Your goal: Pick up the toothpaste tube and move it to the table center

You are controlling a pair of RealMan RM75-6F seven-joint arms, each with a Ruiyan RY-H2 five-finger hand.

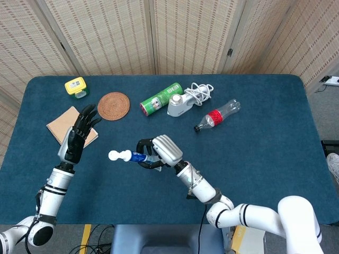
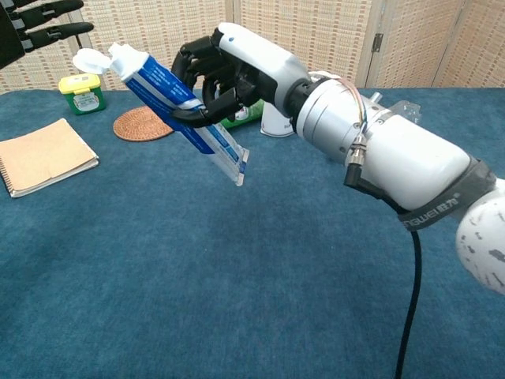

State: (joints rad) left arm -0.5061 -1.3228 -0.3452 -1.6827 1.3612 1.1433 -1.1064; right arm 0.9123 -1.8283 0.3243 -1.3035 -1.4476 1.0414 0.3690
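Blue toothpaste tube [image 2: 177, 106] gripped in right hand [image 2: 229, 75] fingers, cap up-left, crimp down-right; left hand [image 1: 78, 138] spread, empty.

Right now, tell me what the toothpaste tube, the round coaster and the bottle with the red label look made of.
Toothpaste tube: glossy printed plastic laminate, flat crimped tail, white plastic cap; held by the right hand.
Round coaster: likely woven rattan or straw, matte brown, with ringed texture.
Bottle: clear plastic, see-through body, red label.

We can read only "NGWEI" and some Chinese characters on the grey band [image 2: 442, 209] round the right arm in the chest view. Print on the toothpaste tube [image 2: 177, 103] and green can [image 1: 160, 98] is too small for us to read.
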